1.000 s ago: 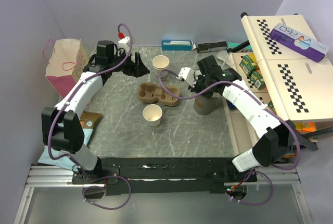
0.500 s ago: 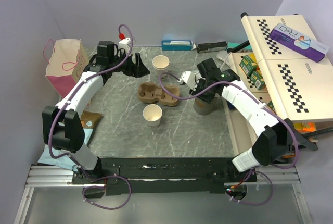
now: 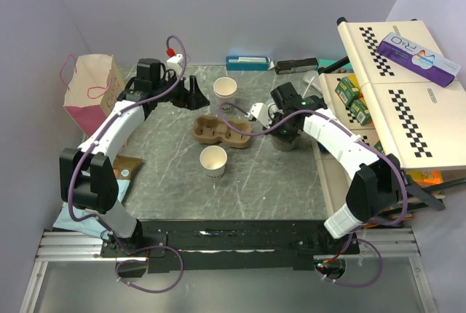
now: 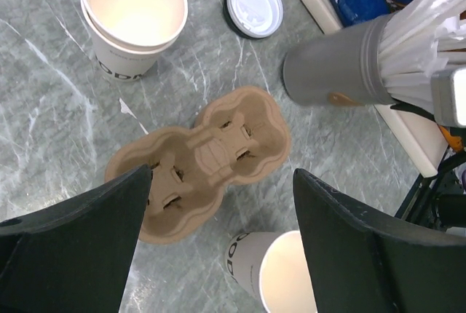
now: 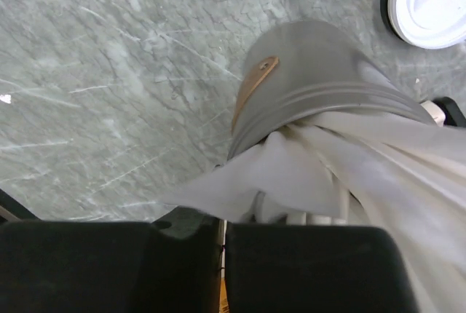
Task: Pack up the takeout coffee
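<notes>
Paper likely crushed easily, so you needed a gentle rim pinch: one cup (image 3: 225, 87) stood near the table's far edge, the other cup (image 3: 213, 159) mid-table. Your left hand (image 4: 222, 182) hung released; your right hand (image 5: 222, 229) looked clenched among straws (image 5: 349, 160).

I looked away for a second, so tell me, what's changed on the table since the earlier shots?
The right arm moved down, so the right gripper now sits over the grey cup among its straws, jaws almost together; whether it pinches one cannot be told. The left gripper, open, the near cup, far cup, tray and lid stayed put.
</notes>
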`<state>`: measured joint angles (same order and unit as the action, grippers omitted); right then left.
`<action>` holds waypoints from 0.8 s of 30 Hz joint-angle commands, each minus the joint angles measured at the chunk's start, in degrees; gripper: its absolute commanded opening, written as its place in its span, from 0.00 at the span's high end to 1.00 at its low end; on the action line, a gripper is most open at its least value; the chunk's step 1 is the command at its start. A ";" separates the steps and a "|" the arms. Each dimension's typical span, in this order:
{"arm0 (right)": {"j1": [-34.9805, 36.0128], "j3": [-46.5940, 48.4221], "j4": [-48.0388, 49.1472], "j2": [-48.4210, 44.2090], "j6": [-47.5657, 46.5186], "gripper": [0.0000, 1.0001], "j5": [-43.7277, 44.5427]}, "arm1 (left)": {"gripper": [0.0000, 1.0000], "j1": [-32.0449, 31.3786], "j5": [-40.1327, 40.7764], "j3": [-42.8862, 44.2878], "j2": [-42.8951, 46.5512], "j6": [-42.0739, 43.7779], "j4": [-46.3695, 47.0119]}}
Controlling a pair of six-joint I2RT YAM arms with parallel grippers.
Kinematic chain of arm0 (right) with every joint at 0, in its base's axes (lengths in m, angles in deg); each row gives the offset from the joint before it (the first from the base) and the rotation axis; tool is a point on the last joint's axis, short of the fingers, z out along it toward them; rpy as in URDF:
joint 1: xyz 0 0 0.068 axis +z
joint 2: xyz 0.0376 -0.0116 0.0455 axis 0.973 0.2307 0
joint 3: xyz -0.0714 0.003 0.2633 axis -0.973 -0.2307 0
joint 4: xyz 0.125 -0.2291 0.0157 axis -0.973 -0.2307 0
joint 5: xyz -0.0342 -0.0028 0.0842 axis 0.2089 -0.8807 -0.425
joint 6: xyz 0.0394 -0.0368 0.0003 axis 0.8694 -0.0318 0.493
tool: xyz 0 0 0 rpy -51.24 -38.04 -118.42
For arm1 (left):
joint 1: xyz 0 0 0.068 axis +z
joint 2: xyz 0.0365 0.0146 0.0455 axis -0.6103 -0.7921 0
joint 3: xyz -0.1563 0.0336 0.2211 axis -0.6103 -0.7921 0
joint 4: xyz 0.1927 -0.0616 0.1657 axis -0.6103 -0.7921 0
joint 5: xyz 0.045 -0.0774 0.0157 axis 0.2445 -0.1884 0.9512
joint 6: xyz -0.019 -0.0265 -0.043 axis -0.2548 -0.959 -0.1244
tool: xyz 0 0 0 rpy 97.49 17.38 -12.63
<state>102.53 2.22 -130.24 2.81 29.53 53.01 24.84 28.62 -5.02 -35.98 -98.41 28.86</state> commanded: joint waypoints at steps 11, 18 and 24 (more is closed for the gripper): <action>-0.47 13.93 3.43 9.13 -2.29 1.00 -5.59 | 0.15 0.03 0.16 0.67 1.25 1.56 -0.65; -0.47 23.14 5.80 17.20 -3.35 1.00 -7.70 | 0.15 0.03 1.13 0.32 1.52 2.62 -1.53; -0.38 33.42 4.84 24.76 -3.34 1.00 -10.95 | 0.15 0.03 1.57 -0.12 1.61 3.23 -2.23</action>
<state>102.48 27.95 -127.29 24.55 27.76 44.96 24.84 29.73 -5.15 -35.98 -96.59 26.83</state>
